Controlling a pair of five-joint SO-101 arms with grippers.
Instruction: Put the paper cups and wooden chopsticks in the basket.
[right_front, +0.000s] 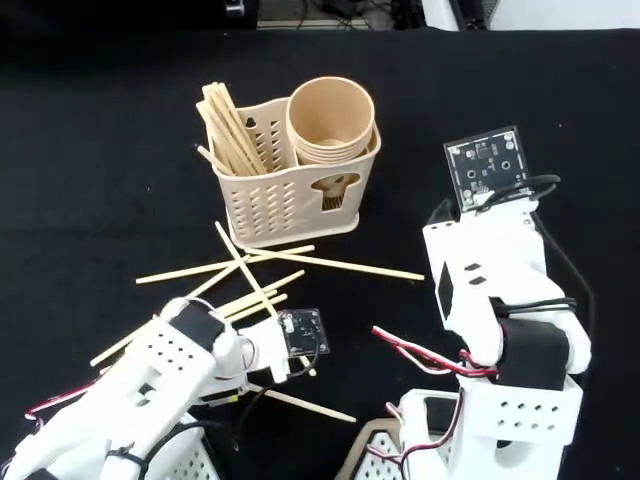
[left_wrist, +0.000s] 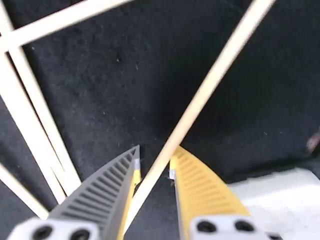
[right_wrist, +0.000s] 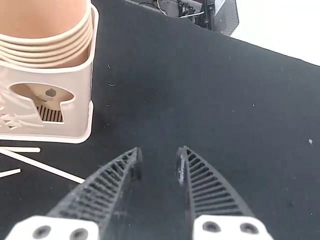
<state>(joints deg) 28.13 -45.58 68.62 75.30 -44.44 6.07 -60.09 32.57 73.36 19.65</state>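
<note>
Left claw (left_wrist: 154, 162) of mine is down low, narrow around one chopstick (left_wrist: 210, 85) but not squeezing it. More chopsticks (right_front: 225, 267) lie loose nearby. Farther off, the basket (right_front: 290, 200) holds cups (right_front: 330, 115) and sticks (right_front: 230, 125). My right claw (right_wrist: 157, 160) hangs slightly open, right of it.

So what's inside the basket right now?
The basket holds a stack of paper cups in one compartment and a bundle of wooden chopsticks standing in the other. Its walls cover their lower parts, so anything at the bottom cannot be seen.
</note>
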